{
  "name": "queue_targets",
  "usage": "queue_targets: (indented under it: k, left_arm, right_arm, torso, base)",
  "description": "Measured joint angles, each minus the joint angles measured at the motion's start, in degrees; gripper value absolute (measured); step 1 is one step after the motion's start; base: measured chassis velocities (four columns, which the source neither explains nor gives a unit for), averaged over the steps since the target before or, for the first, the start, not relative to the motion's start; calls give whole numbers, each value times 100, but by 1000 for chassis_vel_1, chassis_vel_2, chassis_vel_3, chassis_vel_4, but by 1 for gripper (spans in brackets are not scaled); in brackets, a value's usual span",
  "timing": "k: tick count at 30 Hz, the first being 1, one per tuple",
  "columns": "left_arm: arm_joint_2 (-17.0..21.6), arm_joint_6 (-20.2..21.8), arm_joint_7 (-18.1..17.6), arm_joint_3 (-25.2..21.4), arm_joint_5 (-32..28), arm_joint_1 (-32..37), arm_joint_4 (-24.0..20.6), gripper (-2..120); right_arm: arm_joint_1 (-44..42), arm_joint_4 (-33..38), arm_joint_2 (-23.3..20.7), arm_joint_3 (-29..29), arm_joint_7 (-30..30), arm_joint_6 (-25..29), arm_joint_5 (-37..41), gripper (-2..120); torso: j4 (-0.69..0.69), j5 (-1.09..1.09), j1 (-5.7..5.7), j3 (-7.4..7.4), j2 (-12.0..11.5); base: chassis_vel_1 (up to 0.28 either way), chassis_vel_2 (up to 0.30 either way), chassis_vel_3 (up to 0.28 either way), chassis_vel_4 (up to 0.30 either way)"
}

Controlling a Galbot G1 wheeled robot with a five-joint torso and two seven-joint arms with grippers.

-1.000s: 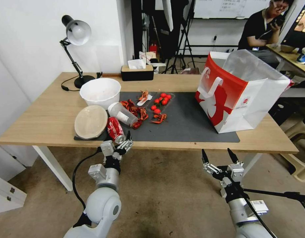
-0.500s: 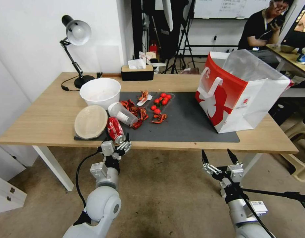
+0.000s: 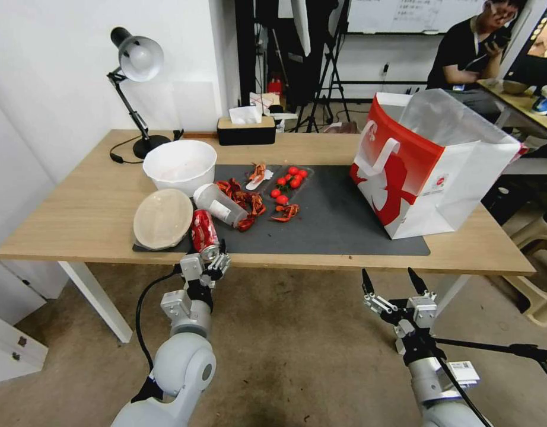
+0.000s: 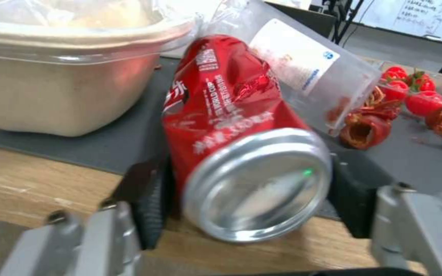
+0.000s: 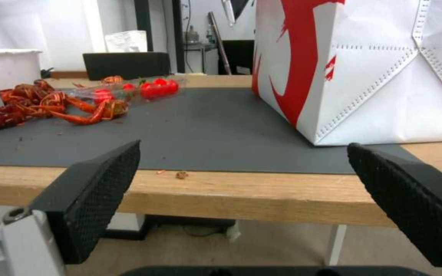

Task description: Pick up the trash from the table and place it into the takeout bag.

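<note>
A dented red soda can (image 3: 203, 232) lies at the front edge of the table (image 3: 89, 207), on the corner of the dark mat (image 3: 333, 225). My left gripper (image 3: 216, 254) reaches in from below the edge. In the left wrist view its fingers (image 4: 149, 199) press both sides of the red soda can (image 4: 241, 153) near its silver base. A clear plastic cup (image 3: 221, 204) lies just behind, and a round beige bowl (image 3: 162, 218) lies to the left. The red-and-white takeout bag (image 3: 428, 172) stands open at the right. My right gripper (image 3: 392, 280) hangs open below the table edge, facing the bag (image 5: 374, 69).
A white bowl (image 3: 180, 166), a desk lamp (image 3: 137, 59) and a tissue box (image 3: 245, 130) stand toward the back. Crayfish shells (image 3: 244, 201) and a clear tray of tomatoes (image 3: 291, 178) lie mid-mat. Bare mat separates them from the bag.
My left gripper has shifted slightly left and closed in on the can, which has swung to point straighter at the table edge. The right arm has not moved.
</note>
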Motion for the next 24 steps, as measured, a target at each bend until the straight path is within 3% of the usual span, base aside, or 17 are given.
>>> queue_targets:
  k: [3,13,24]
  left_arm:
    - [3,1,-5,-14,-4,12,-7,52]
    - [41,-86,78,-66,-3,70,-79,52]
    - [95,-309,518,-126,111,343,-261,52]
  right_arm:
    - [11,-11,1,-6,1,2,-9,100]
    - [51,-27,1,-23,6,2,-58,100]
    - [58,-14,12,-48,12,-4,-89,100]
  torso:
    - [0,0,0,0,0]
    - [0,0,0,0,-1]
    - [0,0,0,0,-1]
  base:
    - [0,0,0,0]
    - [0,0,0,0]
    - [0,0,0,0]
